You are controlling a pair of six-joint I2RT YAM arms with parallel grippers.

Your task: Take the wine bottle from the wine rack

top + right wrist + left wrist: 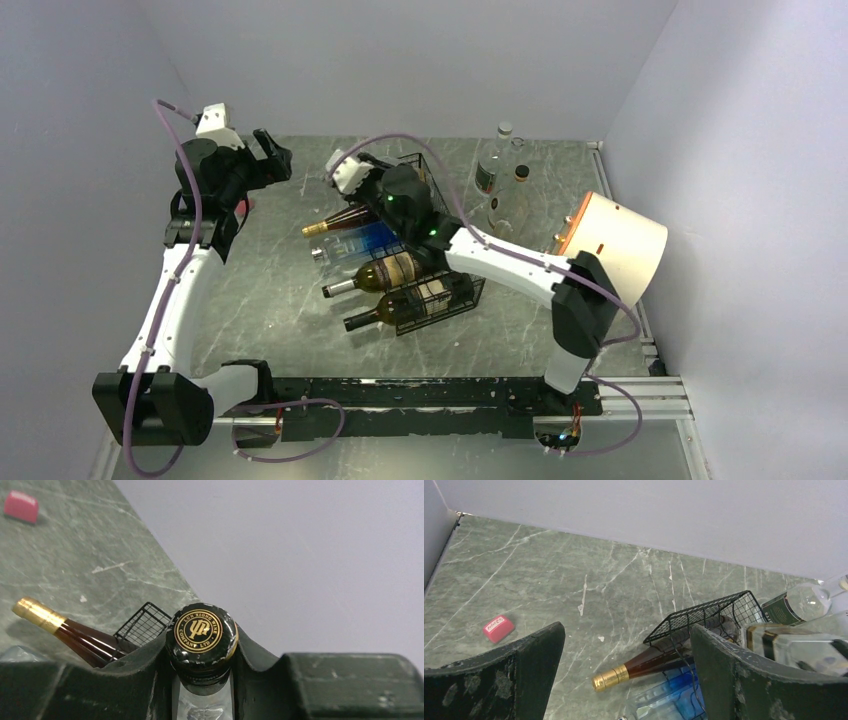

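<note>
The black wire wine rack (447, 296) sits mid-table with several bottles lying in it, necks pointing left. A brown bottle with a gold-foil top (335, 222) and a blue one (352, 245) lie at its far end. My right gripper (352, 172) reaches over the rack's far end and is shut on the neck of a wine bottle with a black cap bearing a gold emblem (202, 630). The glass under the cap looks clear; its body is hidden. My left gripper (270, 155) hangs open left of the rack, nothing between its fingers (719, 660).
Three clear bottles (492, 160) stand at the back right of the table. A white and orange cylinder (612, 242) lies by the right wall. A small pink block (499, 628) rests on the marble at the left. Walls close in on three sides.
</note>
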